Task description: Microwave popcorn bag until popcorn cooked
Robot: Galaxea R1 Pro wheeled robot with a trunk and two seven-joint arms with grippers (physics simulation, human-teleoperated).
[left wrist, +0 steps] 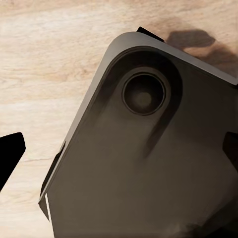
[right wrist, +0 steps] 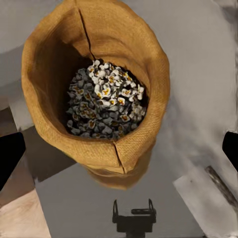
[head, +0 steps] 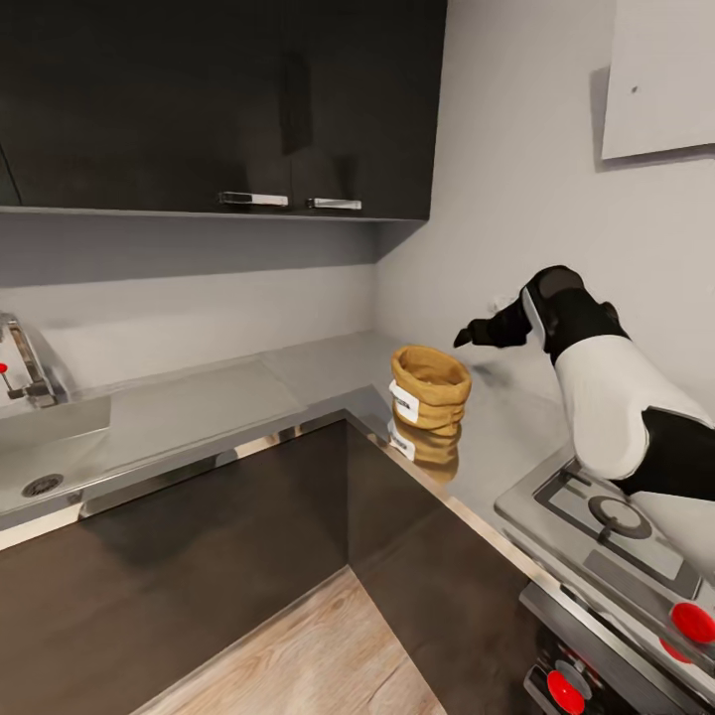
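Note:
The popcorn bag [head: 429, 387], a squat tan sack with a white label, stands upright on the grey countertop [head: 199, 417] near its inner corner. My right gripper [head: 465, 338] hovers just right of the bag, a little above its rim, apart from it. In the right wrist view the popcorn bag [right wrist: 99, 94] is open-mouthed with pale and dark kernels inside, and my right gripper [right wrist: 119, 153] is open, its dark fingertips [right wrist: 10, 158] at the picture's edges. My left gripper [left wrist: 119, 153] is open over the robot's dark base [left wrist: 148, 148] and wood floor. The microwave is out of view.
A sink [head: 45, 467] and faucet [head: 25, 367] sit at the counter's left. A steel cooktop [head: 616, 516] with red knobs [head: 692, 623] lies under my right arm. Dark upper cabinets [head: 218, 99] hang above, and the wall corner is close behind the bag.

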